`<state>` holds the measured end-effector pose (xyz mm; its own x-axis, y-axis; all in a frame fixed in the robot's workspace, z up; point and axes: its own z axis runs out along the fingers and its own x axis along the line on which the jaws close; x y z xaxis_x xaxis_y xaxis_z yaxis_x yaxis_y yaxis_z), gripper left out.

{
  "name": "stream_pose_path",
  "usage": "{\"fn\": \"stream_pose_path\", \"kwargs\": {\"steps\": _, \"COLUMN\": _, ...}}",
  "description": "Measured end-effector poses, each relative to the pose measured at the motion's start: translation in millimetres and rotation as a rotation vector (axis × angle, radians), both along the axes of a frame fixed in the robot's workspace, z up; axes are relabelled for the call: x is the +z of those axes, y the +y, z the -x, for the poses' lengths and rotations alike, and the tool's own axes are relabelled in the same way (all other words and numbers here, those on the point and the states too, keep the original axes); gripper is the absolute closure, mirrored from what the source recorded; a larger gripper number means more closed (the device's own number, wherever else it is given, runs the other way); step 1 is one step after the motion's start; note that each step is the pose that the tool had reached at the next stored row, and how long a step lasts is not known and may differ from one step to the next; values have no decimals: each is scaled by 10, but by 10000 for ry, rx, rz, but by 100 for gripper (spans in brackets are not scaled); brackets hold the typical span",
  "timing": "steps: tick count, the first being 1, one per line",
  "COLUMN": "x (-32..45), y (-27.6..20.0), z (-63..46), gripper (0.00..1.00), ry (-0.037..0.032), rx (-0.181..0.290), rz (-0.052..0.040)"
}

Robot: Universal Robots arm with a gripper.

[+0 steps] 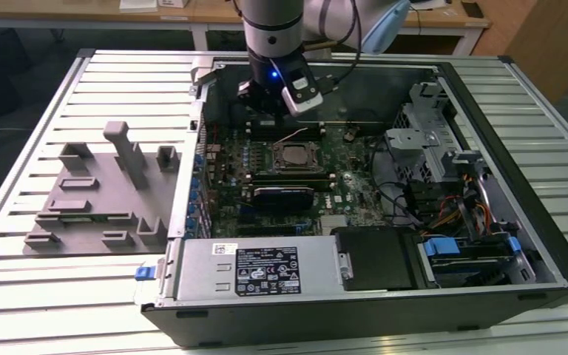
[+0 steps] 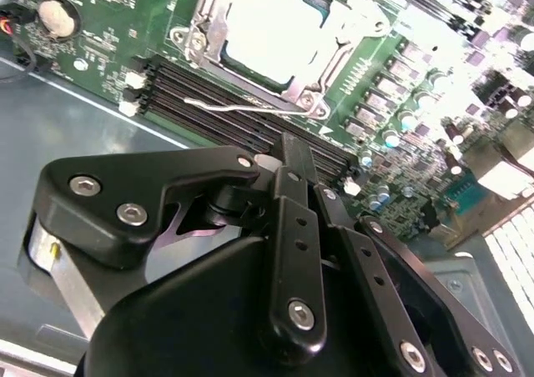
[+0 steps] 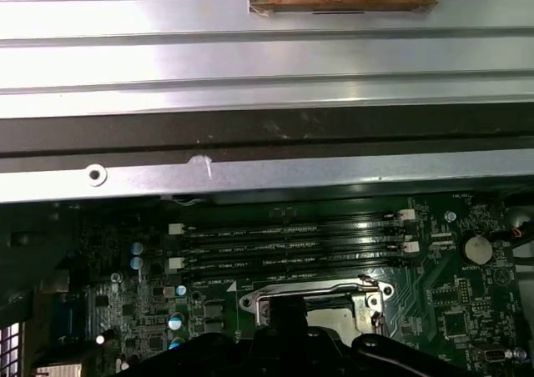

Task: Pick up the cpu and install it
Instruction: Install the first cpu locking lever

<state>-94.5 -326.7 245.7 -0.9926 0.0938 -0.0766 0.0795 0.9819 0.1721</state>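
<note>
Checking the exterior view, I find the end effector [image 1: 264, 109] poised inside the open computer case [image 1: 363, 325], above the motherboard [image 1: 353, 185]. It is shut and grips nothing. The cpu [image 1: 293, 154] lies at 6 o'clock from it, clear of it, within the socket frame [image 1: 316, 164]. I judge pickup and placement done. In the second wrist view the cpu [image 2: 279, 22] shows a bright, flat silver top; the wire lever [image 2: 242, 107] appears unlatched, so locking seems outstanding.
</note>
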Motion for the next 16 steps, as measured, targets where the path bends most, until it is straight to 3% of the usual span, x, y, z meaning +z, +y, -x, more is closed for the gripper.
{"fn": "stream_pose_path", "kwargs": {"steps": 5, "x": -22, "y": 0, "z": 0, "gripper": 89, "ry": -268, "rx": -3, "rz": 4}}
{"fn": "stream_pose_path", "kwargs": {"steps": 11, "x": -24, "y": 0, "z": 1, "gripper": 89, "ry": -300, "rx": -6, "rz": 5}}
{"fn": "stream_pose_path", "kwargs": {"steps": 16, "x": -42, "y": 0, "z": 0, "gripper": 89, "ry": -610, "rx": -14, "rz": 4}}
